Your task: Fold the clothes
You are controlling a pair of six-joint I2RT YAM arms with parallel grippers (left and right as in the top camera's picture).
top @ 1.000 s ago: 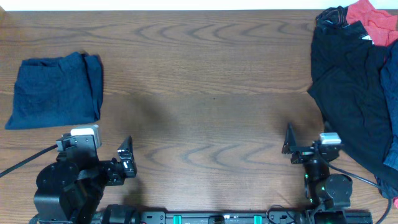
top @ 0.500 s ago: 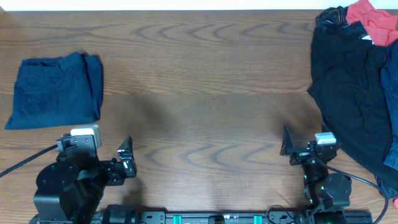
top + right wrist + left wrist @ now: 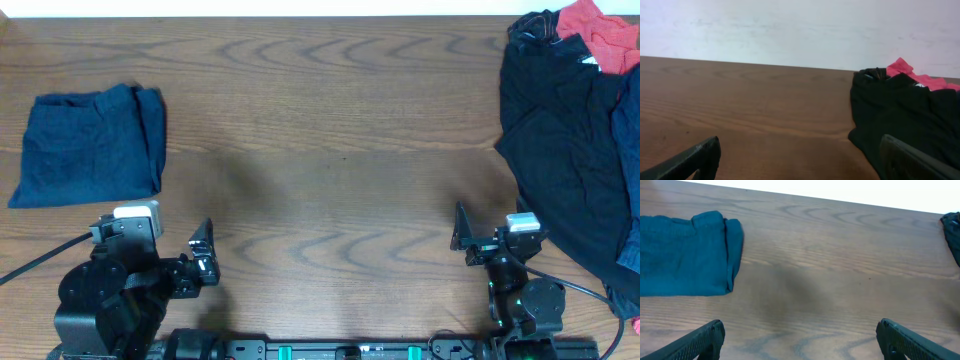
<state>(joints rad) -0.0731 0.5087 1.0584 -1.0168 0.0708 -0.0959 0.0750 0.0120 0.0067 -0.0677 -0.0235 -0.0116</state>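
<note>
The clothes (image 3: 90, 145) are a dark navy-blue garment lying folded into a compact rectangle at the far left of the wooden table. They also show in the left wrist view (image 3: 685, 255) at the upper left. My left gripper (image 3: 202, 252) (image 3: 800, 332) is open and empty near the front edge, well to the right of and nearer than the clothes. My right gripper (image 3: 462, 236) (image 3: 800, 152) is open and empty near the front right, over bare wood, just left of a black pile.
A pile of black garments (image 3: 560, 150) (image 3: 900, 110) covers the right side of the table. A red cloth (image 3: 600, 30) (image 3: 912, 74) lies at its far corner, and a blue fabric (image 3: 628, 130) shows at the right edge.
My right gripper has shifted slightly to the left. The left arm and the clothes have not moved.
</note>
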